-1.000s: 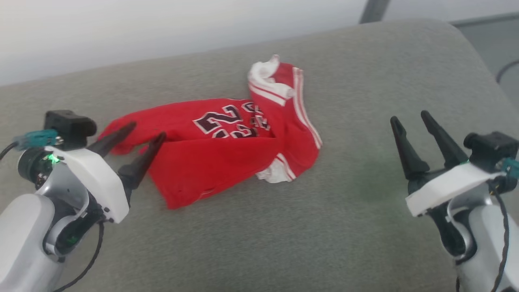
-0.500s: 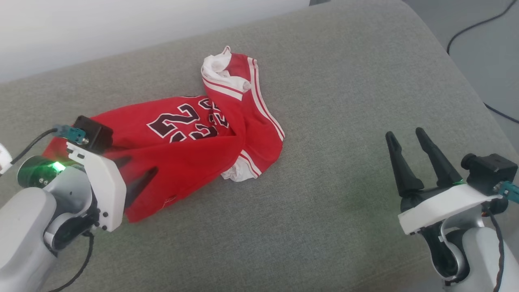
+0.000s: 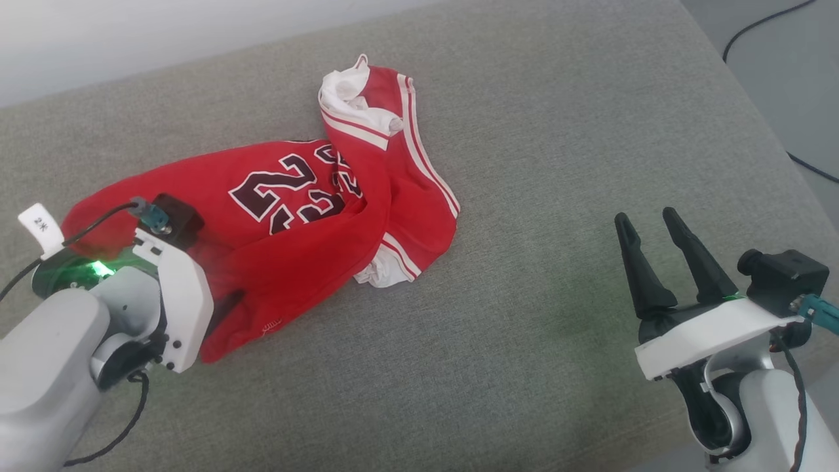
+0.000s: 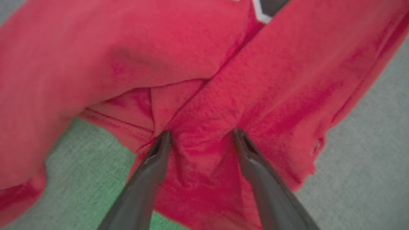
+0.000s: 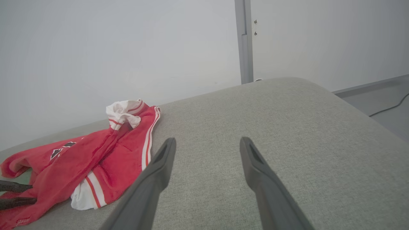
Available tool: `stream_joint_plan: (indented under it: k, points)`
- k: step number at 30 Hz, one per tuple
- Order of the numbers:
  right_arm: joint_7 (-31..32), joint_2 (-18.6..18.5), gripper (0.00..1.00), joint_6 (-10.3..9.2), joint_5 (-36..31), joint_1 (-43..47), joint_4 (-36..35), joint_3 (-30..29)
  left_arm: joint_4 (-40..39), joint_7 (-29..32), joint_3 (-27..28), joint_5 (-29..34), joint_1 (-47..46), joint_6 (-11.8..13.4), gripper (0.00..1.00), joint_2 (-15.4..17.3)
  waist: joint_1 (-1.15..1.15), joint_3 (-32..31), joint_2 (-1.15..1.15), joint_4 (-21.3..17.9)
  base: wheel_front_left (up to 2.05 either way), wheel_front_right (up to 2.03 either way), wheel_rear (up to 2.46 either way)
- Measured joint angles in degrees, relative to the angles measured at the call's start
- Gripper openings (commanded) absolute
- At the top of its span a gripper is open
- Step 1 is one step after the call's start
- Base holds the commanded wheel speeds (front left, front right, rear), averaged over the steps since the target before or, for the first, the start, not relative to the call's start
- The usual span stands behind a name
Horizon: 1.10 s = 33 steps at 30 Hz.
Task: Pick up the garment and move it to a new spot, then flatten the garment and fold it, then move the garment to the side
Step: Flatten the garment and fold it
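Garment (image 3: 298,259) fabric sits between spread tips of the left gripper (image 4: 201,138), seemingly ungripped; right gripper (image 3: 645,219) parted, empty.

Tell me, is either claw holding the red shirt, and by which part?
Nothing is held. The left gripper is open, tips pressing a fold of the garment; the right gripper is open, away from it.

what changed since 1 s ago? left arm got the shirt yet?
The left gripper moved down onto the garment's red fabric. Its fingertips press in, jaws apart, nothing pinched yet. The head camera also shifted. The garment lies crumpled as before on the grey cushion. The right gripper stays open, off to the right.
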Motion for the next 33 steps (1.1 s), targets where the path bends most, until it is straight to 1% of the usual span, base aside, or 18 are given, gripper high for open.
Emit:
stream_joint_plan:
  k: [2, 3, 4, 6, 10, 13, 16, 19, 20, 24, 26, 27, 29, 33]
  points:
    - [0.0, 0.0, 1.0, 0.0, 0.0, 0.0, 0.0, 0.0, 1.3, 0.0, -1.2, -0.2, -1.0, -0.1, 1.0, -0.3, 0.0, 0.3, 0.0, 0.1, 0.0, 0.0, 0.0]
    - [0.0, 0.0, 1.0, 0.0, 0.0, -0.1, 0.0, 0.0, 1.6, -0.1, -1.9, -0.4, -1.4, -0.1, 0.4, -0.4, 0.0, 0.5, 0.0, 0.2, 0.0, 0.0, 0.0]
    - [0.0, 0.0, 1.0, 0.0, 0.0, -0.1, 0.0, 0.0, 2.1, -0.3, -2.4, -0.6, -1.9, -0.1, 0.0, -0.5, 0.0, 0.6, 0.0, 0.3, 0.0, 0.0, 0.0]
    - [0.0, -0.1, 1.0, 0.0, 0.1, -0.3, 0.0, -0.1, 3.3, -0.6, -2.6, -2.3, -2.5, 0.0, 0.0, -0.9, 0.0, 0.7, 0.0, 0.6, 0.0, 0.0, 0.0]
    - [0.0, -0.5, 1.0, 0.0, 0.4, -0.2, 0.0, -1.0, 3.5, -0.9, -3.6, -4.1, -3.4, 0.1, 0.0, -0.6, 0.0, 0.4, 0.0, 1.6, 0.0, 0.0, 0.0]
    - [0.1, -0.6, 1.0, 0.0, 0.4, 0.4, -0.3, -2.0, 3.3, -1.5, -3.8, -4.8, -3.5, 0.0, 0.0, 0.1, 0.0, 0.0, 0.0, 2.6, 0.0, 0.0, 0.0]
    - [0.6, -0.6, 1.0, 0.0, 0.1, 0.6, -0.8, -2.6, 3.1, -1.7, -3.5, -5.7, -2.4, -0.1, 0.0, 1.4, 0.0, -0.3, 0.0, 3.7, 0.0, 0.0, 0.0]
    - [1.1, -0.6, 1.0, 0.0, 0.0, 1.2, -1.1, -2.9, 2.4, -1.3, -2.4, -7.5, -0.4, 1.0, 0.0, 3.8, 0.0, -0.7, 0.0, 4.7, 0.0, 0.0, 0.0]
    - [1.2, -0.6, 1.0, 0.0, -0.1, 1.4, -1.4, -3.2, 1.7, -1.0, -1.8, -8.2, 1.2, 1.8, 0.0, 5.7, 0.0, -1.0, 0.0, 5.2, 0.0, 0.0, 0.0]
    - [1.9, -0.5, 1.0, 0.0, -0.2, 1.7, -1.8, -3.8, 0.0, -0.6, -0.5, -10.9, 4.9, 4.0, 0.0, 8.3, 0.0, -1.5, 0.0, 6.0, 0.0, 0.0, 0.0]
    - [2.2, -0.5, 1.0, 0.0, -0.3, 2.3, -2.0, -4.2, -0.9, -0.4, 0.1, -12.3, 7.0, 5.1, 0.0, 9.2, 0.0, -1.8, 0.0, 6.3, 0.0, 0.0, 0.0]
    - [2.2, -0.5, 1.0, 0.0, -0.3, 2.3, -2.0, -4.2, -0.9, -0.4, 0.1, -12.3, 7.0, 5.1, 0.0, 9.2, 0.0, -1.8, 0.0, 6.3, 0.0, 0.0, 0.0]
    - [2.4, -0.3, 1.0, 0.0, -0.5, 2.7, -2.2, -4.4, -1.5, -0.3, 0.6, -14.1, 8.9, 6.2, 0.0, 9.8, 0.0, -2.0, 0.0, 6.5, 0.0, 0.0, 0.0]
    - [3.1, -0.1, 1.0, 0.0, -0.6, 3.0, -2.6, -4.8, -3.3, 0.1, 1.1, -16.4, 12.3, 7.5, 0.0, 10.4, 0.0, -2.4, 0.0, 6.8, 0.0, 0.0, 0.0]
